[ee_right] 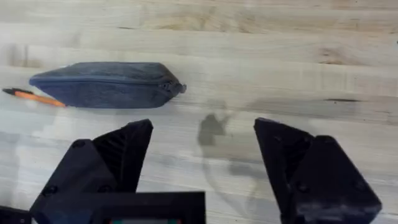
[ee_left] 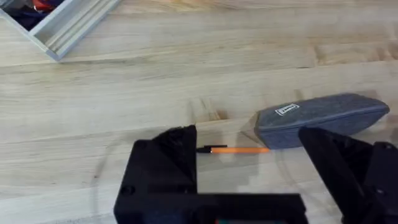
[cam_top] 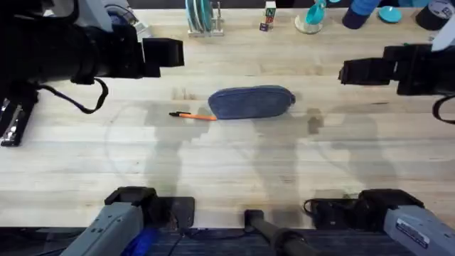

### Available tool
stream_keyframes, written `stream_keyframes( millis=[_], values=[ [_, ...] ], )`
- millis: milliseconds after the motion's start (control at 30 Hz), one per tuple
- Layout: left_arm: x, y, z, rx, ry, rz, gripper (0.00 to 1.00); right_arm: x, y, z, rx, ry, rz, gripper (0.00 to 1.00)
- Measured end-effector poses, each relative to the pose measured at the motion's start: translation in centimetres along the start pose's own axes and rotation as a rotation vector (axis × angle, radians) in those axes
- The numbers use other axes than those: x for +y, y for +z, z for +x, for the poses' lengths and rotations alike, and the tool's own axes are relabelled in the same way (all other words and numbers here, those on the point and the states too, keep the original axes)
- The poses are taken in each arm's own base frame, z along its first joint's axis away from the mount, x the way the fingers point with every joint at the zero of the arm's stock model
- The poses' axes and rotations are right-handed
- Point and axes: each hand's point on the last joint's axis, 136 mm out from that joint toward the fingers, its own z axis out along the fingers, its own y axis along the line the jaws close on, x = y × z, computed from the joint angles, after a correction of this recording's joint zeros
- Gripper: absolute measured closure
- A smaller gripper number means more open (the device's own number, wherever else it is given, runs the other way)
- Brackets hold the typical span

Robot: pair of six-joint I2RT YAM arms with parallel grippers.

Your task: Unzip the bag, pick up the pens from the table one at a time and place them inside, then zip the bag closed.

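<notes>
The blue-grey bag (cam_top: 252, 102) lies on its side in the middle of the table (cam_top: 234, 163); its zipper looks shut, with the pull at one end (ee_right: 172, 87). One orange pen (cam_top: 193, 115) with a dark tip lies flat against the bag's left end. My left gripper (cam_top: 176, 53) hovers high over the far left, open and holding nothing; in the left wrist view the pen (ee_left: 236, 149) and bag (ee_left: 320, 117) lie below its spread fingers (ee_left: 165, 165). My right gripper (cam_top: 346, 72) hangs high on the right, open, with the bag (ee_right: 106, 84) and pen (ee_right: 34, 96) off to one side.
Along the table's far edge stand a rack with plates (cam_top: 202, 18), a small box (cam_top: 269, 16), and teal and blue cups (cam_top: 313, 18). An aluminium frame (ee_left: 68, 25) lies near the left arm. The arm bases (cam_top: 135, 206) sit at the near edge.
</notes>
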Motion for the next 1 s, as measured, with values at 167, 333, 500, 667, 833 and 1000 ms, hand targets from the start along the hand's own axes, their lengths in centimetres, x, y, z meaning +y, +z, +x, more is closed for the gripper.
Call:
stream_keyframes(
  millis=[167,333,500,667,833,1000],
  values=[
    [-0.2,0.0,0.0,0.000,0.012,0.009,0.008,0.0,0.0,0.0,0.001,0.000,0.000,0.006],
    [-1.4,-0.1,0.3,0.007,0.096,0.082,0.008,0.0,0.0,0.3,0.011,0.002,0.000,0.005],
    [-2.6,-0.2,0.8,0.018,0.200,0.157,0.008,0.0,0.0,0.3,0.014,0.002,0.000,0.005],
    [-3.6,-0.4,1.6,0.034,0.300,0.219,0.009,0.0,0.0,0.4,0.015,0.002,0.000,0.005],
    [-4.6,-0.7,2.5,0.047,0.396,0.287,0.010,0.0,0.0,0.4,0.015,0.002,0.000,0.005],
    [-5.2,-0.1,2.9,0.058,0.474,0.360,0.010,0.0,0.0,0.4,0.015,0.002,0.000,0.006]
  ],
)
